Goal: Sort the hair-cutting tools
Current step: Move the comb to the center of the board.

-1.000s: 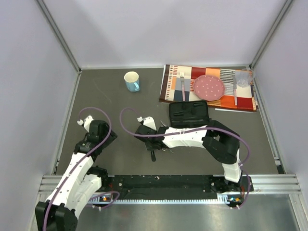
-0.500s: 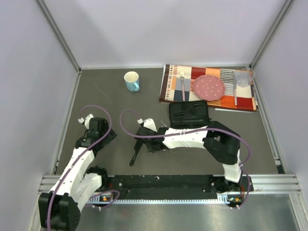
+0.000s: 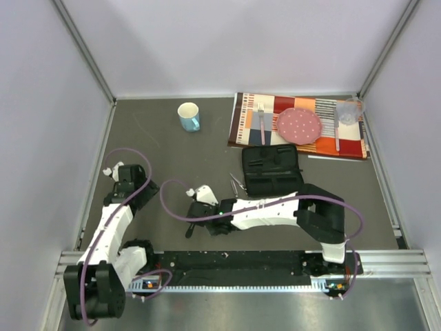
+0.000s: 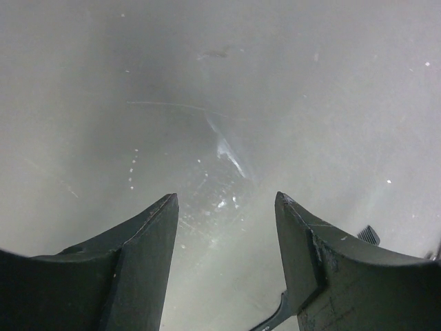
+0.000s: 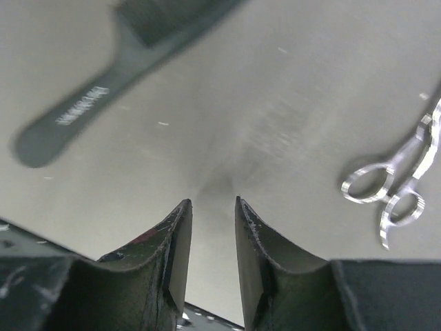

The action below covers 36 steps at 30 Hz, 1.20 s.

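While the grey table (image 3: 165, 148) carries everything, the black zip case (image 3: 271, 169) sits right of centre. The left gripper (image 4: 226, 200) hangs over bare tabletop, its fingers spread wide with nothing between them. The right gripper (image 5: 212, 207) points down at the table left of the case, its jaws a narrow gap apart and empty. In its wrist view, the black handled comb (image 5: 89, 100) lies blurred, ahead and left of those fingertips, not touching them. Silver scissors (image 5: 412, 150) lie off to their right, well apart.

You have the black handled comb (image 5: 83, 103) lying flat on the table (image 5: 275, 103), white lettering along its handle. The silver scissors (image 5: 394, 185) lie flat, apart to its right.
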Available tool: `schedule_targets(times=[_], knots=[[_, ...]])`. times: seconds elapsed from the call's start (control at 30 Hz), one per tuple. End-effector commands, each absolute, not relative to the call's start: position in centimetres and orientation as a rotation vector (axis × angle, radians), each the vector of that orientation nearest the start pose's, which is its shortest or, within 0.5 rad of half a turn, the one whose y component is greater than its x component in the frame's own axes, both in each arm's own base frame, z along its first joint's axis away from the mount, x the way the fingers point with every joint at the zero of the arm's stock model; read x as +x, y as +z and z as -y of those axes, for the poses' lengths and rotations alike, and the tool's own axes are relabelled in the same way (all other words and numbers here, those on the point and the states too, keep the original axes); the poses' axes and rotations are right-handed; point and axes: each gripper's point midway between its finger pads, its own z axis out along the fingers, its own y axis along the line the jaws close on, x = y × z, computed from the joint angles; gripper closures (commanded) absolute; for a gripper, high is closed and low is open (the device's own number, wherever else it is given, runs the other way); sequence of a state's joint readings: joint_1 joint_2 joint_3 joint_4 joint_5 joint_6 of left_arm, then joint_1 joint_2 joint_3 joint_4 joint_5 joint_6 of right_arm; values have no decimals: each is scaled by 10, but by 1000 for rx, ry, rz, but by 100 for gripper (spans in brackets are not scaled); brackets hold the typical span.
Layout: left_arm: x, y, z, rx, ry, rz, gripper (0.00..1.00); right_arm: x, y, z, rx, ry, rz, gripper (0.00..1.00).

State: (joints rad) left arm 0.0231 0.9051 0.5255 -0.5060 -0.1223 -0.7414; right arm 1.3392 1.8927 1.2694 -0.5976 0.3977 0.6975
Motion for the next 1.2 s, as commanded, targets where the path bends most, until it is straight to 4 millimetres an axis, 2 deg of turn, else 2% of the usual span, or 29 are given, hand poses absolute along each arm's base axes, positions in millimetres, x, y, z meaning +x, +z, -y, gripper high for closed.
schedule_targets(times=[0.0,0.1,0.17,0.33,0.47,0.53,0.6,0.67,0.7,0.73,0.77,0.8,0.87,0.9,0.93,0.97,1.0,1.03,1.1,1.17], knots=[[259,80,-6,-964,-229,-2220,37,137,55,-436,-772,336,-2331,76],[261,78,-7,-978,-251,-2216,37,142,59,-455,-817,376,-2268,82],[261,77,-8,-981,-248,-2217,37,148,60,-466,-854,363,-2226,82],[262,74,-12,-999,-231,-2219,37,163,55,-485,-887,304,-2160,73],[260,71,-14,-1010,-222,-2227,36,166,37,-488,-921,261,-2162,64],[260,70,-14,-1011,-218,-2229,36,166,29,-483,-934,233,-2172,64],[260,70,-15,-1010,-216,-2229,36,166,26,-474,-933,204,-2187,66],[260,69,-14,-1009,-221,-2229,36,161,17,-456,-933,170,-2221,70],[259,69,-14,-1011,-222,-2230,36,159,25,-450,-923,183,-2223,71],[260,69,-14,-1012,-226,-2230,36,154,13,-432,-926,150,-2256,72],[260,69,-13,-1006,-232,-2232,36,150,11,-424,-929,149,-2272,74],[260,69,-12,-1004,-235,-2233,36,146,11,-406,-922,136,-2290,74],[261,68,-11,-1001,-241,-2232,36,139,10,-389,-931,139,-2313,75],[261,68,-11,-1002,-244,-2232,36,134,1,-369,-954,105,-2336,75],[260,67,-11,-1001,-241,-2232,36,131,10,-364,-954,135,-2335,75],[261,68,-6,-988,-277,-2241,36,125,9,-357,-976,148,-2349,75],[261,67,-5,-988,-283,-2243,36,119,1,-339,-1006,120,-2369,75],[261,67,-5,-985,-288,-2247,36,116,8,-335,-1009,154,-2367,75],[261,66,-4,-984,-289,-2249,36,105,3,-319,-1052,167,-2397,75],[261,66,-3,-981,-298,-2252,36,98,9,-316,-1060,224,-2409,75]])
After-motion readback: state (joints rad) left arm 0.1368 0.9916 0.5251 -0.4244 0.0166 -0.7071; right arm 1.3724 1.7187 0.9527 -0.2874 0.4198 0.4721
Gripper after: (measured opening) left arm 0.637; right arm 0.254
